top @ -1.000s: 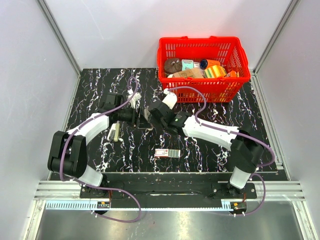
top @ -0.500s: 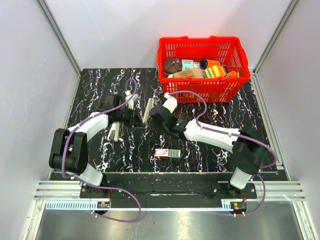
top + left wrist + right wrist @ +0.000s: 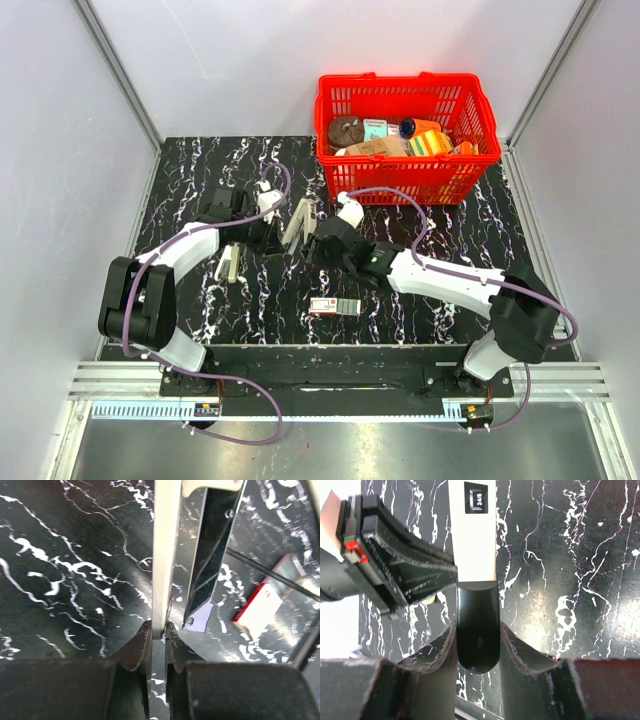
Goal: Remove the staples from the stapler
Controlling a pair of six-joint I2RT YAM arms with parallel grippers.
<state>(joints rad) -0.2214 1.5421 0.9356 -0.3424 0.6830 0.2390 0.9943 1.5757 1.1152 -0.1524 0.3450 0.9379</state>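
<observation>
The stapler point(image 3: 297, 224), cream with a black rear end, is held up off the black marbled table between both arms. My left gripper point(image 3: 159, 630) is shut on the thin edge of its cream top cover point(image 3: 161, 555). The shiny metal magazine point(image 3: 209, 560) is swung away from that cover. My right gripper point(image 3: 477, 630) is shut on the stapler's black rounded end point(image 3: 477, 625), below the cream body point(image 3: 475, 535) marked 24/6. From above, the left gripper point(image 3: 277, 232) and the right gripper point(image 3: 313, 240) meet at the stapler. I cannot make out any staples.
A small red and white staple box point(image 3: 334, 306) lies on the table in front of the arms and shows as the box point(image 3: 264, 605) in the left wrist view. A cream object point(image 3: 229, 263) lies to the left. A red basket point(image 3: 470, 170) of items stands at the back right.
My left gripper has closed on the stapler's cream cover. The stapler has tipped up and opened, and the right arm has shifted a little to the right.
</observation>
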